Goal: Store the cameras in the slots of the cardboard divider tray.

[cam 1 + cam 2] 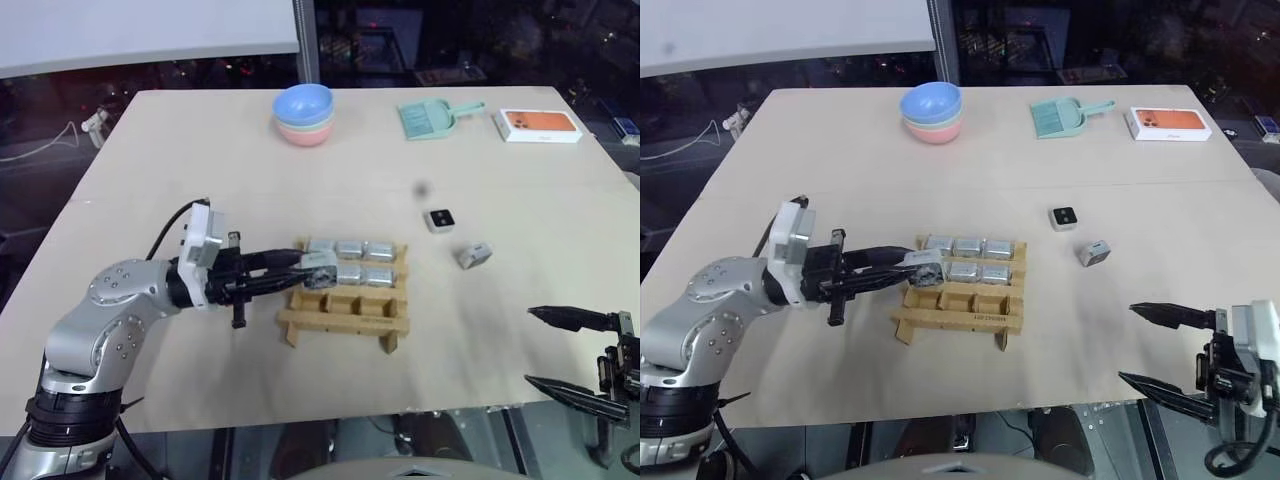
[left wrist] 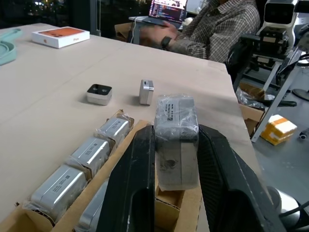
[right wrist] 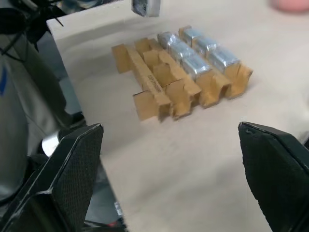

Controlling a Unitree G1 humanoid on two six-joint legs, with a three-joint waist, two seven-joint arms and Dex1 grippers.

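Cameras first: your left gripper [image 1: 312, 270] is pinching one camera [image 1: 320, 268], fingers pressed onto its two sides, and it hangs over the left end of the cardboard divider tray [image 1: 345, 318], right at the middle row. In the left wrist view that held camera [image 2: 176, 140] sits upright between the black fingers [image 2: 133, 179], wrapped in clear film, with an open slot just beneath it.

Beyond your left fingertips, the tray's far row carries three cameras [image 1: 350, 248] side by side. The middle row has three more [image 1: 364, 274], one of them hidden behind the one you're holding. The near row, on your side of the gripper, has its slots bare.

Further out past the tray, two loose cameras lie on the table [image 1: 150, 180]: one flat with its black lens face up [image 1: 440, 219], the other tipped on an edge [image 1: 474, 254] a little nearer your right arm.

Your right gripper [image 1: 580, 352] hangs at the table's near right edge, fingers spread wide with nothing between them, well apart from the tray and from both loose cameras. Its wrist view looks across bare tabletop at the tray [image 3: 164, 84].
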